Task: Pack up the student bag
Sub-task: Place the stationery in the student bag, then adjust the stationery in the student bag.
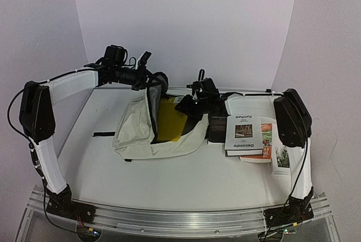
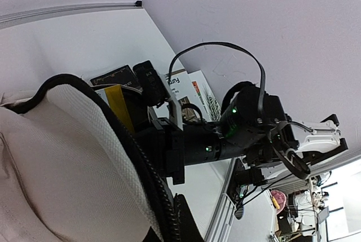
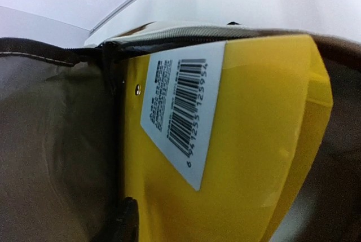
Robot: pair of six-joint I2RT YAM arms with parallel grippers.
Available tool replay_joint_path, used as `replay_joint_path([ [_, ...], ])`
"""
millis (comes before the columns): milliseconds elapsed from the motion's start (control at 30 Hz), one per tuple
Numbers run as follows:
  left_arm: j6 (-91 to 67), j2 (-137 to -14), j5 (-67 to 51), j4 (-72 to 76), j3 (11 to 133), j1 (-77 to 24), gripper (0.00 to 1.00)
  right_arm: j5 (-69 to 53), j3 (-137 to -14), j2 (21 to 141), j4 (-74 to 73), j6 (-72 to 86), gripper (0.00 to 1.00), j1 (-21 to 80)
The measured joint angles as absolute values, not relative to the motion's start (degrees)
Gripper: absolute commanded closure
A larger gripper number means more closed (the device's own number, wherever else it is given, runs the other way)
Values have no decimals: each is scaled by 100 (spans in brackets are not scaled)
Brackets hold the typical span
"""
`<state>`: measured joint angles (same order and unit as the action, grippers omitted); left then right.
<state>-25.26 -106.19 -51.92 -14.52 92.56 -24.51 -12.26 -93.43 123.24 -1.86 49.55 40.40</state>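
**A:** Starting at the left: what is that arm doing?

**B:** The left gripper (image 1: 146,79) has its fingers together. They look pinched on the black-trimmed rim of the cream fabric student bag (image 1: 134,132), lifting its mouth open. The bag lies on its side on the white tabletop (image 1: 186,180), left of centre.

**A:** And inside the mouth?

**B:** A flat yellow plastic folder (image 1: 169,119) with a barcode label, mostly in (its upper part shows against the grey lining). The right gripper (image 1: 190,105) is at the bag's mouth. Its wrist view shows only one dark fingertip (image 3: 125,222), just beside the folder, so I cannot tell whether those fingers are apart or together.

**A:** So which step is this?

**B:** Seating the folder, I'd judge. Next, the right arm must back out without dragging the folder along, then reach for the pile on the right while the left holds the mouth open.

**A:** And the count?

**B:** One bag and one folder. Four things lie outside:
- one black-covered book (image 1: 217,124)
- one white paperback titled "Decorate" (image 1: 243,135)
- one orange-covered booklet (image 1: 265,143), partly beneath the paperback
- one white leaflet with a plant picture (image 1: 282,157)
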Motion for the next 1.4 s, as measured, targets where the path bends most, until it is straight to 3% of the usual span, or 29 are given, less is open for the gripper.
replay_joint_path([
  [100, -2526, -10619, -5171, -1452, 9264, -2461, 100, -739, -9343, 11946, -671, 4547, 33, 4060],
  [367, -2523, -10618, -5079, -1522, 9266, -2482, 100, 322, -9405, 10926, -1249, 3842, 15, 4069],
  [533, -2519, -10619, -5070, -1561, 9266, -2482, 100, 821, -9406, 10660, -1460, 3492, 9, 4061],
  [1300, -2397, -10578, -4931, -1658, 9266, -2482, 100, -82, -8239, 10913, -1890, 3870, 43, 4002],
  [1400, -2396, -10578, -4929, -1658, 9266, -2482, 100, -242, -8234, 11023, -1863, 3939, 60, 4050],
])
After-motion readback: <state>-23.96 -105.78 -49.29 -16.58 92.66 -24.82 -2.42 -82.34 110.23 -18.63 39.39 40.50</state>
